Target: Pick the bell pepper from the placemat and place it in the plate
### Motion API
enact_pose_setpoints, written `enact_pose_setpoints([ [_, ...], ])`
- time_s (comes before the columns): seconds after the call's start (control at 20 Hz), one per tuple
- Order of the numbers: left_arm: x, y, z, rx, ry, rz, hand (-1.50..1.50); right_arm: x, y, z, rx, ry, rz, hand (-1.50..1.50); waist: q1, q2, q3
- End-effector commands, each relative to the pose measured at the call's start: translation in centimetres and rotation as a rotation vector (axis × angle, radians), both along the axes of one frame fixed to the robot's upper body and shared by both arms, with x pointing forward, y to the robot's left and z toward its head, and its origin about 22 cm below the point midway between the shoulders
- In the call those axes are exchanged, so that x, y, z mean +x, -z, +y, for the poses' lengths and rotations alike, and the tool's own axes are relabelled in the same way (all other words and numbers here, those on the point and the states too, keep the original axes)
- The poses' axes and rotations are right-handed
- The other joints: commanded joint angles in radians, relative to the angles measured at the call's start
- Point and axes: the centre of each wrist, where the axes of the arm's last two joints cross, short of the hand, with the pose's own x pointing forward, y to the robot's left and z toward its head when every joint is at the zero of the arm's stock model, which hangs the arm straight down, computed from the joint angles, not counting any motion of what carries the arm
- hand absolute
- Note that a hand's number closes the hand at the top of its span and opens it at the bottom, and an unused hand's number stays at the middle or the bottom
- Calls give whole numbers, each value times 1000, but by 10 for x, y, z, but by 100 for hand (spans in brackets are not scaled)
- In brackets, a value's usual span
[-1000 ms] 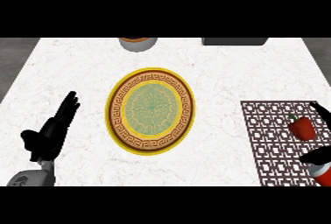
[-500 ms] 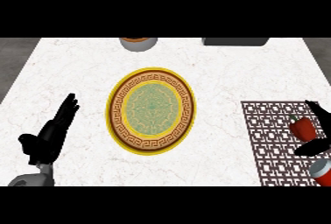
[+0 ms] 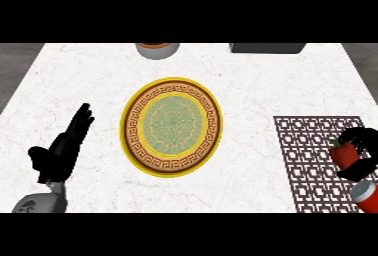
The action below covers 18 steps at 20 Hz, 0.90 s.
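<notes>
the right hand (image 3: 359, 156), open a second earlier, had curled around the bell pepper (image 3: 342, 154) on the placemat (image 3: 314, 165) at 3 o'clock; lift toward the plate (image 3: 172, 125) likely followed. left hand (image 3: 65, 147) rested open.

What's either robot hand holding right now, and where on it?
Right robot hand curls round the red bell pepper's side, over the placemat. Left robot hand holds nothing.

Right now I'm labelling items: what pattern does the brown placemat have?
The brown placemat has an openwork lattice of interlocking rectangles; head view.
</notes>
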Motion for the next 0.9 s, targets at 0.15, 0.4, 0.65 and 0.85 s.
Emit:
enact_pose_setpoints([
  [0.15, -5, 11, 15, 13, -33, -2, 0, 3, 25, 38, -66, -37, -170, 150, 0, 6, 12],
  [0.4, -17, 14, 14, 27, -60, 10, 0, -46, 60, 101, 5, 137, -98, 150, -65, -22, 5],
  [0.65, -22, 14, 29, 21, -106, 32, 0, -74, 56, 145, 27, 145, -262, 150, -96, -29, 4],
  [0.85, -15, 8, 21, 18, -83, 16, 0, -87, 28, 190, 36, 116, -367, 150, -92, -24, 3],
])
